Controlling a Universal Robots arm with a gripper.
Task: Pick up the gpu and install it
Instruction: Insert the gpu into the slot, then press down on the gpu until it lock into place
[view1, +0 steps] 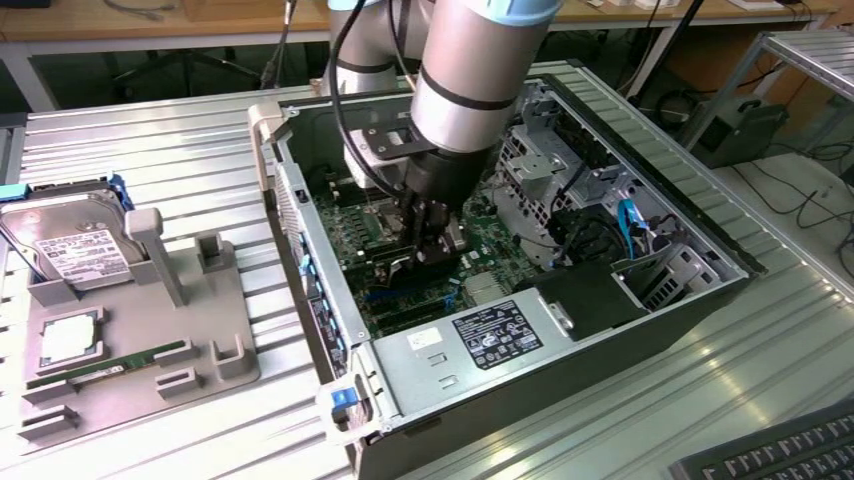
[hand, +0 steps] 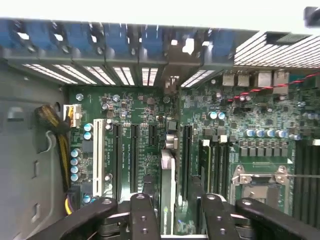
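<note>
One gpu (hand: 167, 182) stood on edge between the jaws of the gripper (hand: 176, 201), long axis along the motherboard (hand: 140, 107) slot, jaws apparently open and clear of it.

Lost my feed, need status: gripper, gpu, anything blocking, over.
Open gripper straddles gpu. Card edge-on, upright at motherboard slot. RAM sticks alongside, not touching.

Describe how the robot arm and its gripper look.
The arm is a thick silver-grey tube with a black band and a light-blue joint cap. A black cable runs alongside it. The gripper is black, with jointed fingers studded with small screws.
</note>
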